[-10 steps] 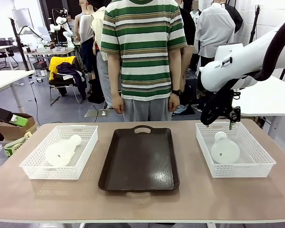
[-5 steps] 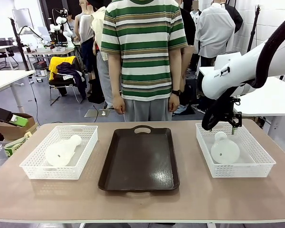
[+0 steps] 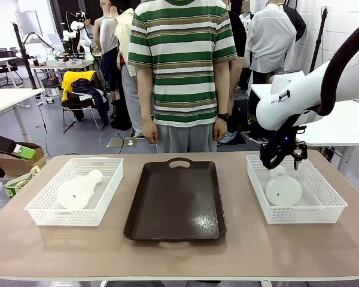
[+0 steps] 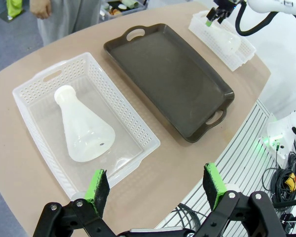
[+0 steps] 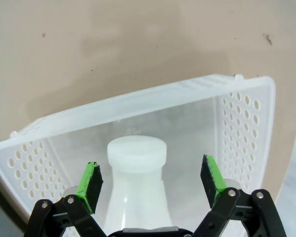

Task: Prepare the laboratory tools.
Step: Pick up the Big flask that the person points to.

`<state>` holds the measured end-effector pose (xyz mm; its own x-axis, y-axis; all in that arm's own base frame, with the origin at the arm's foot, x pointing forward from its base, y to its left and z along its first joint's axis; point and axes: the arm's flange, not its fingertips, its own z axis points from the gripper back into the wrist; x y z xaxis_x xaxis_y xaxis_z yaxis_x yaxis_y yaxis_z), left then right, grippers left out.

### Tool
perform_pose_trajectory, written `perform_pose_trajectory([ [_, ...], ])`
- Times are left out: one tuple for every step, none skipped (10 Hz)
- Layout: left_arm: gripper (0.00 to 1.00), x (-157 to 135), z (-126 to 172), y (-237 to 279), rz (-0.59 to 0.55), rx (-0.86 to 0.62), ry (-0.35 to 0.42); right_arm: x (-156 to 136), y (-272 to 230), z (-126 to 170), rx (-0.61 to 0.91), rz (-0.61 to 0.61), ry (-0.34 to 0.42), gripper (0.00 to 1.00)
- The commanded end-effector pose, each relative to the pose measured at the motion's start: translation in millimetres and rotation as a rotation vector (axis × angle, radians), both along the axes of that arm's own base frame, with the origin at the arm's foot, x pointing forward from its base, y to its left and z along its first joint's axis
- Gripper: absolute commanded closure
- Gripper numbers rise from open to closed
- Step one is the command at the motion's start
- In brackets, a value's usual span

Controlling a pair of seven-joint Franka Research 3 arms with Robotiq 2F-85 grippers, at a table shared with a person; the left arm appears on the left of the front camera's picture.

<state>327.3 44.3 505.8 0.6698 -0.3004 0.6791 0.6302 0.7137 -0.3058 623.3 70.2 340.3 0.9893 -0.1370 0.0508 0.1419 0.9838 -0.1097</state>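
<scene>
Left flask (image 4: pixel 84 131): translucent milky plastic, smooth, faint sheen.
Right flask (image 5: pixel 136 153): same cloudy plastic; opaque white cap, matt.
Left basket (image 3: pixel 63 216): white plastic lattice, lightly glossy.
Right basket (image 3: pixel 305 214): matching white perforated plastic.
Tray (image 3: pixel 175 203): dark brown, plastic by its look, glossy, mirrors the lights.
Worktop (image 3: pixel 179 254): tan, smooth, matt, with a few dark specks.
Pads (image 5: pixel 92 183): green, matt, rubbery-looking, on black jaws.
Arm shell (image 3: pixel 293 98): white, smooth, glossy.
Shirt (image 3: pixel 182 60): striped knit cloth, matt.

A shared lab workroom: white worktable (image 3: pixel 6 98) at 9 o'clock, clothes-piled chair (image 3: pixel 81 92) at 10 o'clock, cardboard box (image 3: pixel 12 162) beneath.
</scene>
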Motion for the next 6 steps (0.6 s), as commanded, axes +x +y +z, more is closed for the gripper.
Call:
perform_pose_trajectory([
  [0.00,0.9,-0.4,2.9,-0.018,-0.016,-0.011,8.5,-4.0,-8.7,-0.020,0.047,-0.033,0.00],
  [0.00,0.9,-0.4,2.9,-0.018,-0.016,-0.011,8.8,-4.3,-13.7,0.004,0.050,-0.044,0.00],
  [0.00,0.9,-0.4,2.9,-0.018,-0.016,-0.011,8.5,-5.7,-16.9,0.022,0.049,-0.051,0.00],
  [0.00,0.9,-0.4,2.9,-0.018,-0.016,-0.011,10.1,-7.5,-18.7,0.035,0.048,-0.054,0.00],
  [0.00,0.9,-0.4,2.9,-0.018,-0.016,-0.011,10.9,-8.3,-19.7,0.046,0.046,-0.047,0.00],
  [0.00,0.9,-0.4,2.9,-0.018,-0.016,-0.011,10.6,-8.7,-20.4,0.058,0.045,-0.036,0.00],
])
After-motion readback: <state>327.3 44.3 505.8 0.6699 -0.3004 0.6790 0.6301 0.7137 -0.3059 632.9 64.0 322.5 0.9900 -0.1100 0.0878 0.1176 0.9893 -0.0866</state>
